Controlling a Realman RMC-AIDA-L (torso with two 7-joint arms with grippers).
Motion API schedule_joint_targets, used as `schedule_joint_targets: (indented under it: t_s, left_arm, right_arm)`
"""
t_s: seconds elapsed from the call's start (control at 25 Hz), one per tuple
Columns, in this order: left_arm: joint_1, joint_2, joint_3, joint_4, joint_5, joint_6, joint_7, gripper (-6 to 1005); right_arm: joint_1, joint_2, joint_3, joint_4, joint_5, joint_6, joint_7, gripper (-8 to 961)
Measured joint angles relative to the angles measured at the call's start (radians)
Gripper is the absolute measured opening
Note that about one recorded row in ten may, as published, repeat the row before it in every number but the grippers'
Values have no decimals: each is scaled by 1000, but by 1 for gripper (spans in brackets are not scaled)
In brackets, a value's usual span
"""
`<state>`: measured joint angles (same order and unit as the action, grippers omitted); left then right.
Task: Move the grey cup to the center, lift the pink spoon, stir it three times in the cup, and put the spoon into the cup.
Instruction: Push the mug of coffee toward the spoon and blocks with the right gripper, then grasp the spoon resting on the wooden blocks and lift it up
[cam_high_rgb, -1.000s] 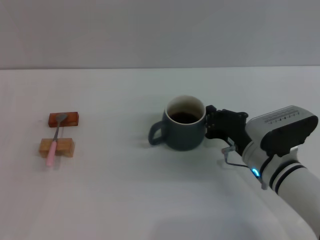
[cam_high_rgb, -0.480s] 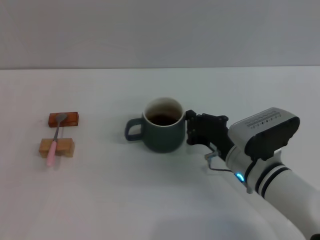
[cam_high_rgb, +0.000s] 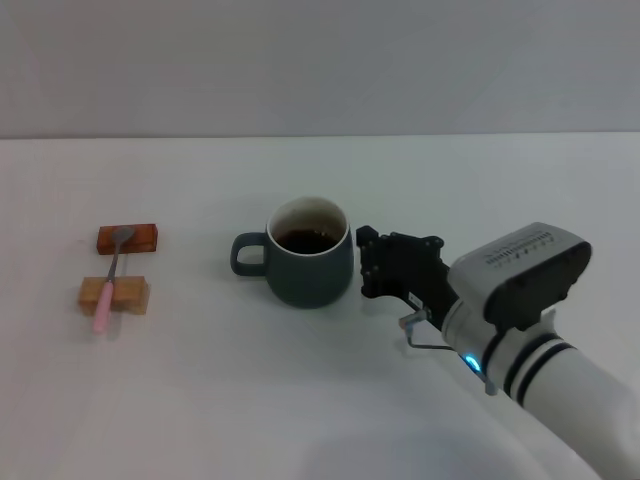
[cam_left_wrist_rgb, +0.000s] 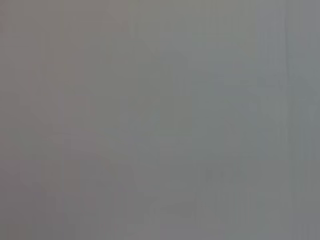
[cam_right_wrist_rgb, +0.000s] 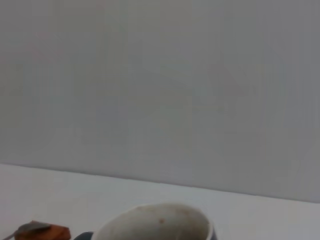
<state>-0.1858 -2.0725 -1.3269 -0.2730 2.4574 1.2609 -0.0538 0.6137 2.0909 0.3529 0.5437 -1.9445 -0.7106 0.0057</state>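
The grey cup (cam_high_rgb: 310, 275) stands upright near the middle of the white table, handle to the left, dark liquid inside. My right gripper (cam_high_rgb: 364, 266) is right beside the cup's right wall, at about its height. The cup's pale rim also shows in the right wrist view (cam_right_wrist_rgb: 155, 222). The pink spoon (cam_high_rgb: 108, 290) lies far to the left across two small wooden blocks, its grey bowl on the far one. My left gripper is out of view; the left wrist view shows only plain grey.
A red-brown block (cam_high_rgb: 128, 239) and a pale wooden block (cam_high_rgb: 114, 295) carry the spoon at the table's left. The white table (cam_high_rgb: 320, 400) runs to a grey wall at the back. Bare table lies between the cup and the blocks.
The cup has slid left, from right of centre to about the centre. My right gripper moved left with it, staying at its right wall. The spoon and blocks have not moved.
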Motion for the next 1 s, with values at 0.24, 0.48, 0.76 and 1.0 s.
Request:
schedule_joint_targets:
  t_s: [0.24, 0.48, 0.76, 1.0]
  left_arm:
    - [24, 1, 19, 0, 8, 3, -35, 832]
    - [45, 4, 73, 0, 8, 32, -42, 832]
    - [110, 10, 254, -18, 8, 106, -63, 833]
    - [124, 10, 411, -25, 8, 139, -58, 833]
  right_arm:
    - [-97, -2, 8, -44, -1, -200, -6, 0]
    - [-208, -5, 23, -135, 5, -434, -6, 0]
    - [-288, -9, 122, -195, 9, -518, -7, 0]
    - [-329, -5, 151, -236, 10, -523, -9, 0]
